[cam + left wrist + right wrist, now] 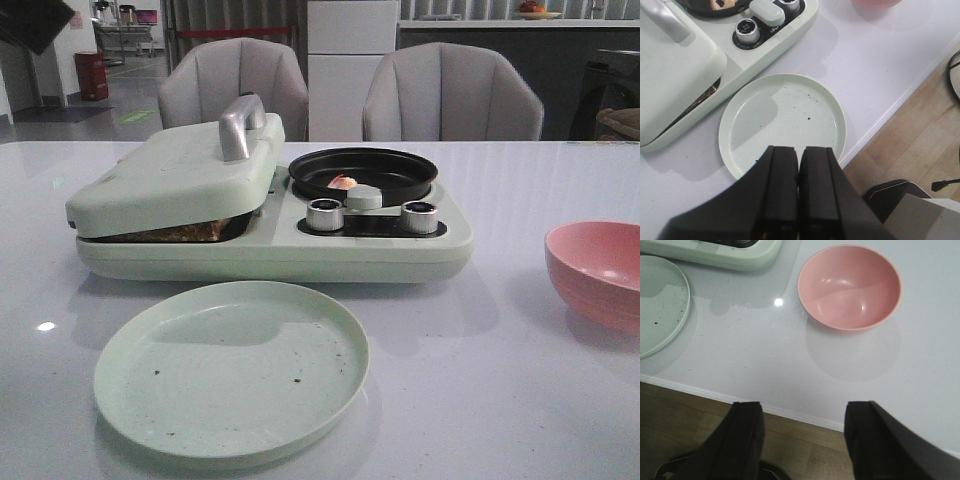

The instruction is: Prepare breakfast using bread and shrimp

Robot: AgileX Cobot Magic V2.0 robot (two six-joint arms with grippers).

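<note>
Cooking seems underway: the browned bread (185,232) lies under the mint-green press lid (175,170), the pink shrimp (342,183) in the black round pan (363,172). Left tool (799,167) nearly closed, right tool (804,427) spread wide. Next, lifting the lid by its handle.

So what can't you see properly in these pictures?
- Bread: front view, only a brown edge shows under the lid.
- Shrimp: front view, too small for detail; left wrist view, cut by the edge.
- Pink bowl: front view, cut by the right edge.
</note>
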